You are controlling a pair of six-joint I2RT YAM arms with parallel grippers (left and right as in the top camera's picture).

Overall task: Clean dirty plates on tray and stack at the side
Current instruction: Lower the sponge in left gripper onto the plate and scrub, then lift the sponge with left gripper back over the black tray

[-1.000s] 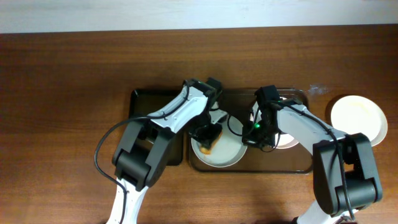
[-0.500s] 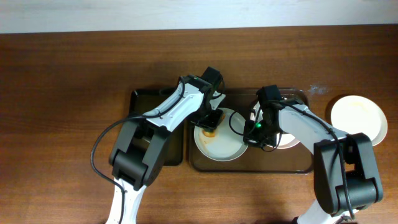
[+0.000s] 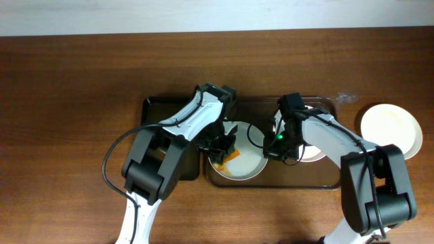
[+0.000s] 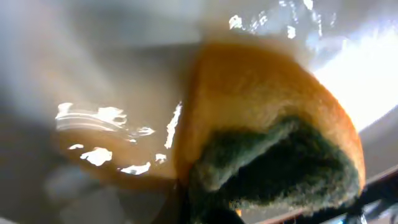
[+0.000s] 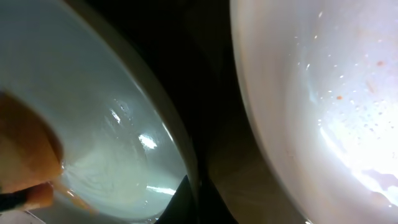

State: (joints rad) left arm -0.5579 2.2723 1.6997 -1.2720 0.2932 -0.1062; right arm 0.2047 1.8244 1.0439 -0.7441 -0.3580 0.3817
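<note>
Tray (image 3: 319,177) holds plate (image 3: 253,161) bearing orange sponge (image 3: 229,157).

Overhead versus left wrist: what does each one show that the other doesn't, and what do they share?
Only overhead: both arms, the tray, the black tray beside it, and a plain white plate off the tray at right. Only left wrist: the sponge's dark green scouring pad and wet glints. Both: the orange sponge against the plate on the tray.

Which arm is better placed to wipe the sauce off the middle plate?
Left. The left gripper holds the sponge on that plate; the right gripper is at its right rim, with no sponge.
</note>
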